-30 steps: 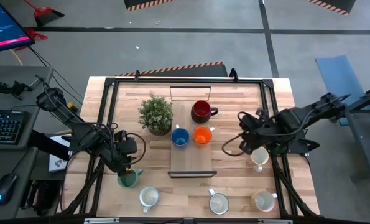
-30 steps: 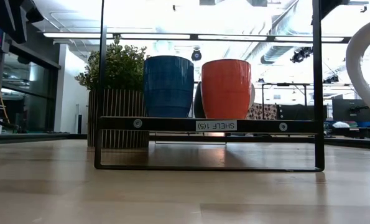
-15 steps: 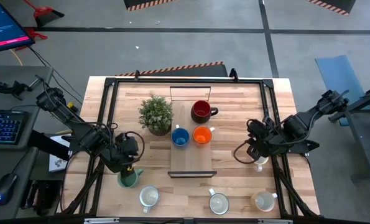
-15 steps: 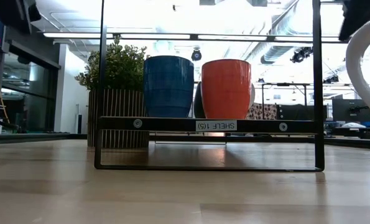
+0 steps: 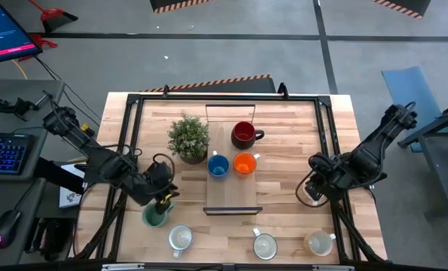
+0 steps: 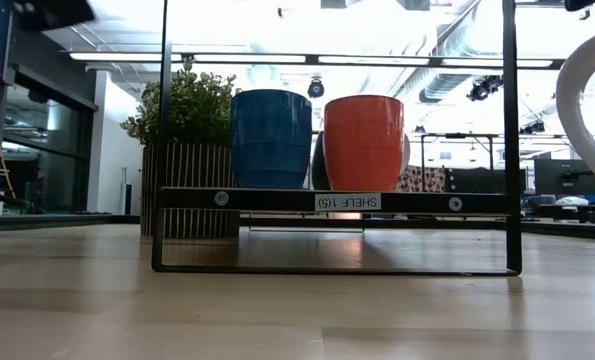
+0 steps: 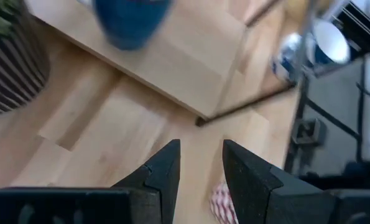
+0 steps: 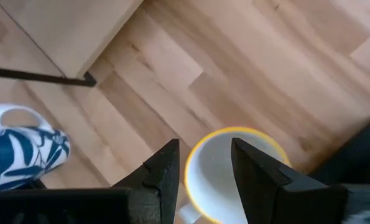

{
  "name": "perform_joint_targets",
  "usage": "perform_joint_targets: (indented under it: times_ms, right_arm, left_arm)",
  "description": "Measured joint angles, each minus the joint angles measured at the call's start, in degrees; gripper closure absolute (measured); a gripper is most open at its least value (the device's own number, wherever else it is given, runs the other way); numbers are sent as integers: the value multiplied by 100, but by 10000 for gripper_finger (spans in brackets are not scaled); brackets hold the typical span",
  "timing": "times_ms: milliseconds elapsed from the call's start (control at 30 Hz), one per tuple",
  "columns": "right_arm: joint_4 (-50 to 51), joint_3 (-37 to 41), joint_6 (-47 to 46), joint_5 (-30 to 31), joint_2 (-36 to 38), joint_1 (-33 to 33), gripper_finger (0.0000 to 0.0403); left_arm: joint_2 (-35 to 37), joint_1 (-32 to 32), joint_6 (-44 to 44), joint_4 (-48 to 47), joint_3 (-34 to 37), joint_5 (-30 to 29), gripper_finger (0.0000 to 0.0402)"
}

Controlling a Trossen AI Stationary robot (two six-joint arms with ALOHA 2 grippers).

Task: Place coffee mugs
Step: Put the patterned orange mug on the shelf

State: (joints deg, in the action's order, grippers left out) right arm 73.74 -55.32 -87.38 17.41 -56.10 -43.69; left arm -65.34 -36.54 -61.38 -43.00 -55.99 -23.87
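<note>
Right tool [image 8: 203, 165] spread, above a cream mug [image 8: 234, 171] — lined up for a pinch; left tool [image 7: 200, 165] spread over teal mug [image 5: 156, 216].

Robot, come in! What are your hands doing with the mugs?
Right gripper open over a white mug. Left gripper open above teal mug. Nothing blocking.

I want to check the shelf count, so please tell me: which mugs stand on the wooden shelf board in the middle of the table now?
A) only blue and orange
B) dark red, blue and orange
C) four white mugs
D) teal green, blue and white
B: the high view shows the dark red mug, the blue mug and the orange mug on the shelf board.
</note>
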Motion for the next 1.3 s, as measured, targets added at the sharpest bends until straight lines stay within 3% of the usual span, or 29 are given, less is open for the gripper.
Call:
perform_joint_targets:
  times_ms: [100, 333, 533, 1033, 1300]
  right_arm:
    - [-56, -1, -204, -77, -172, -148, 279]
    - [-226, -2, -671, -452, -779, -261, 279]
    - [-311, -4, -711, -864, -1430, -243, 279]
    - [-350, -6, -766, -917, -2282, 240, 279]
    - [-413, -8, -842, -1297, -2678, 397, 279]
  left_arm:
    - [0, 305, 138, -83, 0, 187, 288]
    - [0, 861, 759, -68, 0, 1276, 271]
    - [0, 877, 959, -88, 0, 1328, 268]
    - [0, 870, 955, -363, 0, 1437, 268]
    - [0, 870, 955, -361, 0, 1437, 268]
